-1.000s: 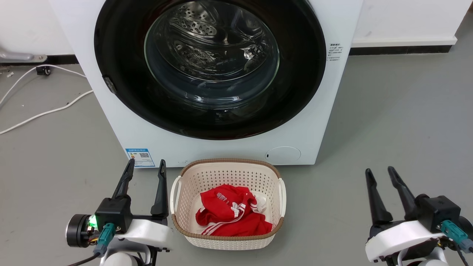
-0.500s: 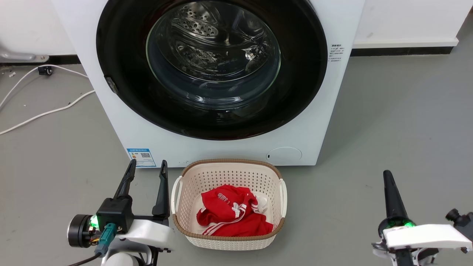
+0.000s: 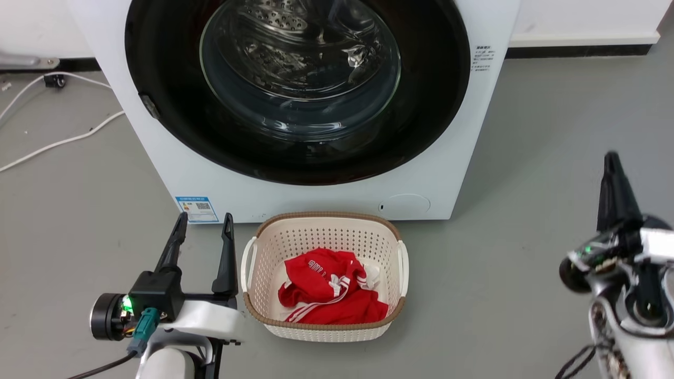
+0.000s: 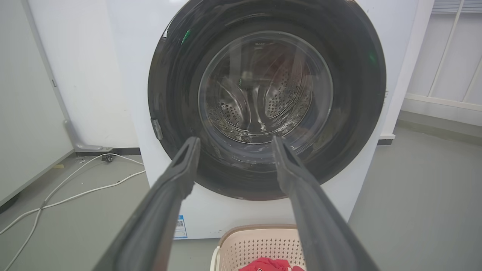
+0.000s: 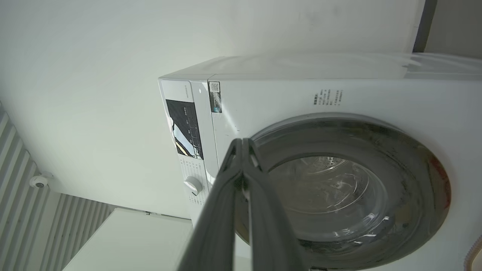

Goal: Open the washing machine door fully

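Head view: one white washing machine [image 3: 474,137] straight ahead of both claws. One round washing machine door [image 3: 421,105] closed flush on its front, glass bowl sunk inward, away from the claws; circular, so no long axis; one small grey fitting on the rim's left side. Left claw [image 3: 204,217] at lower left, two fingers spread apart, tips just below one blue sticker [image 3: 197,209]. One cream basket [image 3: 326,217] just right of the left claw, one red garment [image 3: 326,300] inside. Right claw [image 3: 611,158] well right of the basket, seen edge-on, off the machine's right side and apart from it. Two white cables [image 3: 63,141] on the floor, left of the left claw

Left wrist view: left claw [image 4: 235,141] with fingers wide apart, washing machine door [image 4: 357,94] directly beyond the tips, upright, face-on, shut against the washing machine [image 4: 128,75]. Perforated drum seen through the glass. Basket [image 4: 256,233] low between the fingers

Right wrist view: picture rolled sideways. Right claw [image 5: 241,142] with fingertips pressed together. Washing machine door [image 5: 414,169] beyond and right of the tips, closed on the washing machine [image 5: 301,94]. One control panel [image 5: 186,128] and one knob [image 5: 193,185] just left of the tips
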Controlling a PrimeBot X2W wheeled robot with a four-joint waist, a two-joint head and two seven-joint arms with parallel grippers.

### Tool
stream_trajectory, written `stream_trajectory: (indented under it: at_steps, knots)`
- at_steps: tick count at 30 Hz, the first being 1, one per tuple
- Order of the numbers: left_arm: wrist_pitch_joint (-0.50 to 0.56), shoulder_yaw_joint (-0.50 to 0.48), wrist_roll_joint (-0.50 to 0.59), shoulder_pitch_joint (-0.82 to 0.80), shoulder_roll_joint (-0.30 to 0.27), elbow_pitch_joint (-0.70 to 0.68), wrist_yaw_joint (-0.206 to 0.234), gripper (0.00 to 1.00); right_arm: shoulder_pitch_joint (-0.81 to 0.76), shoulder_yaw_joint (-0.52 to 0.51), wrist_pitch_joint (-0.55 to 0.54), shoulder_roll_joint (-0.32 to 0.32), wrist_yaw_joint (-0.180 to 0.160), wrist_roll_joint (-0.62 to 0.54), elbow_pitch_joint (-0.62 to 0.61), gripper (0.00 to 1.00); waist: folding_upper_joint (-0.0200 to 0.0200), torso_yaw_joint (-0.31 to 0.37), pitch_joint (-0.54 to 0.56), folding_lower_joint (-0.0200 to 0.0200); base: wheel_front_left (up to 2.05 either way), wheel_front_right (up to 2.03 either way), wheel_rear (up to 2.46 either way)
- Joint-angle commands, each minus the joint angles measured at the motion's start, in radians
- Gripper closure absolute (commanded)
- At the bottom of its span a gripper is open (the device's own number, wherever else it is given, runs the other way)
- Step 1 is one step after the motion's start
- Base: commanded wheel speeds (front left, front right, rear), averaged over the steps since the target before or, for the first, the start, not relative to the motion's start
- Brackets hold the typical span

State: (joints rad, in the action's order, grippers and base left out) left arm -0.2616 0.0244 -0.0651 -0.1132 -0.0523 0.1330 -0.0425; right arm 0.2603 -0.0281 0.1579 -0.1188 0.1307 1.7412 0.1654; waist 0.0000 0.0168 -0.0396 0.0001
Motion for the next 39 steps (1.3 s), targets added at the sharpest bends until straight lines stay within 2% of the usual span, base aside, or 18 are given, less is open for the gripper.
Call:
stream_trajectory:
  at_steps: [1,10,17,27,39]
  knots:
    - [-0.005,-0.004,-0.002,-0.019,0.000,-0.006,0.004,0.00,0.060,0.004,-0.012,-0.031,0.000,0.013,0.032,1.00,0.0000,-0.001,-0.016,-0.0001,0.00,0.00,0.00]
    - [-0.004,0.000,0.000,-0.085,0.001,-0.025,-0.008,0.00,0.420,0.102,-0.086,-0.194,0.000,0.043,0.307,1.00,0.0000,-0.025,-0.117,-0.0001,0.00,0.00,0.00]
    - [-0.004,0.008,0.007,-0.137,0.002,-0.028,-0.017,0.00,0.705,0.242,-0.209,-0.266,0.000,0.028,0.516,1.00,0.0000,-0.044,-0.178,-0.0001,0.00,0.00,0.00]
    - [-0.004,0.011,0.005,-0.162,0.002,-0.037,-0.034,0.00,0.988,0.403,-0.373,-0.256,0.000,-0.017,0.760,1.00,0.0000,-0.058,-0.221,-0.0001,0.00,0.00,0.00]
    - [-0.004,0.008,0.002,-0.210,0.002,-0.053,-0.053,0.00,1.270,0.544,-0.500,-0.175,0.000,-0.110,1.044,1.00,0.0000,-0.079,-0.314,-0.0001,0.00,0.00,0.00]
